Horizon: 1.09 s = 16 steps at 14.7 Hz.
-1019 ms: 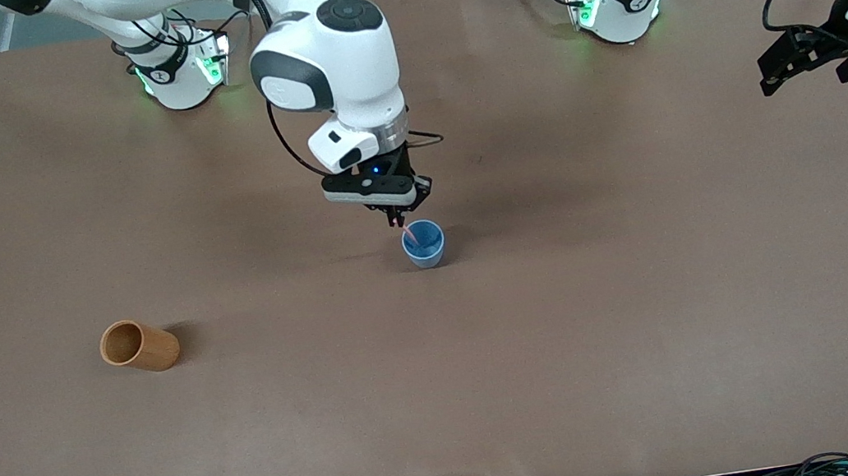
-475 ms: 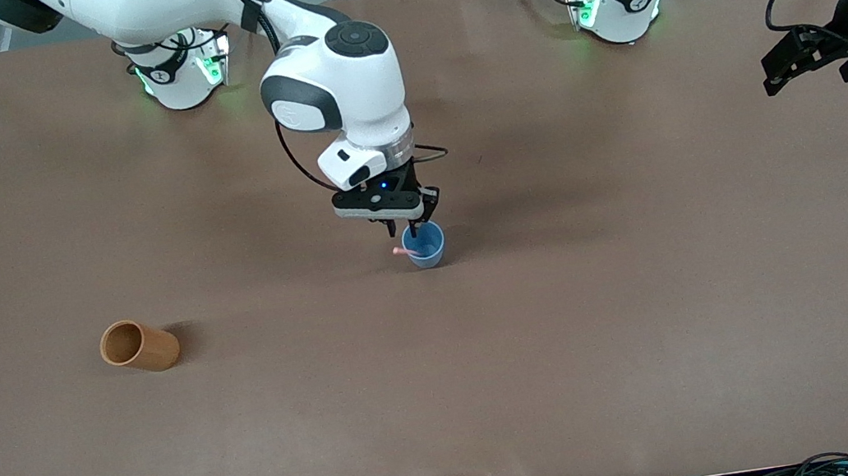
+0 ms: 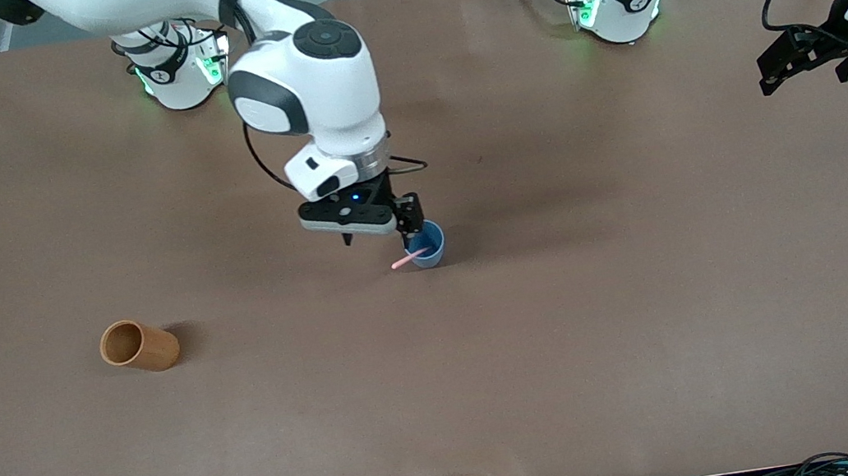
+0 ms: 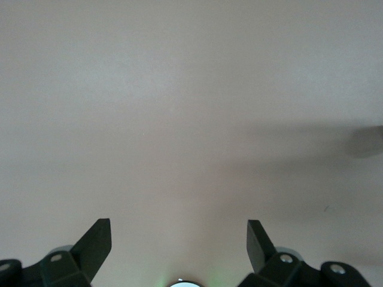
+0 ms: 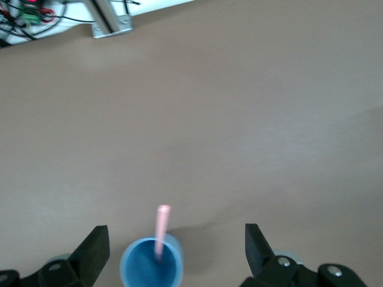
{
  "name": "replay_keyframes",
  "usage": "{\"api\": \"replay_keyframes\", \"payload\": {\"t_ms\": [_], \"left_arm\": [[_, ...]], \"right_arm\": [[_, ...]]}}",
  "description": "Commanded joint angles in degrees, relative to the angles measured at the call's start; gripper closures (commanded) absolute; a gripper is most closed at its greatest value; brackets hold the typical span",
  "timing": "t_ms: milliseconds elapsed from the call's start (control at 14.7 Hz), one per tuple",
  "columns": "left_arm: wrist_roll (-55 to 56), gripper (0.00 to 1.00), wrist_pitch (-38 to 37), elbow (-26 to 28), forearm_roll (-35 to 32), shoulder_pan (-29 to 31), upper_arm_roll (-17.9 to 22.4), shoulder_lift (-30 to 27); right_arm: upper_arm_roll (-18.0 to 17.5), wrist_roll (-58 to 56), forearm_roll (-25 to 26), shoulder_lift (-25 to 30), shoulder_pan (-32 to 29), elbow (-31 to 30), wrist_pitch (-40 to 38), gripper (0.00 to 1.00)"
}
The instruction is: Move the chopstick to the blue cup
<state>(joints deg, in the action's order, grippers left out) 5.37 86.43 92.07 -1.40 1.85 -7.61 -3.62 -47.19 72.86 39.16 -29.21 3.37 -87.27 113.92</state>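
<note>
**A:** Where does the thin pale pink chopstick [image 3: 410, 257] lie from your right hand [image 3: 377, 232]?

**B:** Look at the front view: the stick's lower end sits inside the small round blue plastic cup [image 3: 428, 244], and it leans on the rim with its free end pointing out toward the right arm's end of the table and a little toward the front camera. Your right hand hovers over the cup's rim on the side toward the robots' bases, its fingers spread wide with nothing between them. In the right wrist view the chopstick [image 5: 161, 230] rises out of the cup [image 5: 151, 263] in the gap between the fingers, touching neither.

**A:** So the stick is let go?

**B:** I'd judge so; it rests on the cup alone. Your next move turns on that lean: lift the hand straight up so no finger catches the free end and tips the cup.

**A:** And the left hand [image 3: 797, 57]?

**B:** It waits in the air at the left arm's end of the brown table [image 3: 652, 322], fingers apart and empty, well away. The orange-brown cylindrical holder [image 3: 138, 345] stands upright near the right arm's end.
</note>
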Motion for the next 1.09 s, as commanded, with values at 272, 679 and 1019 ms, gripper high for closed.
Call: {"api": "replay_keyframes", "payload": {"t_ms": [272, 679, 1019], "left_arm": [[-1.5, 0.00, -0.8, 0.6, 0.9, 0.3, -0.1, -0.9], [-1.9, 0.00, -0.9, 0.5, 0.8, 0.4, -0.1, -0.9], [-1.8, 0.00, -0.9, -1.1, 0.6, 0.3, -0.1, 0.1]], "right_arm": [[19.6, -32.0, -25.6, 18.0, -2.9, -2.0, -6.9, 0.00], [36.0, -53.2, -34.4, 25.3, -3.3, -1.9, -16.9, 0.00], [39.5, -59.8, -34.9, 27.5, -5.2, 3.0, -27.1, 0.00]]}}
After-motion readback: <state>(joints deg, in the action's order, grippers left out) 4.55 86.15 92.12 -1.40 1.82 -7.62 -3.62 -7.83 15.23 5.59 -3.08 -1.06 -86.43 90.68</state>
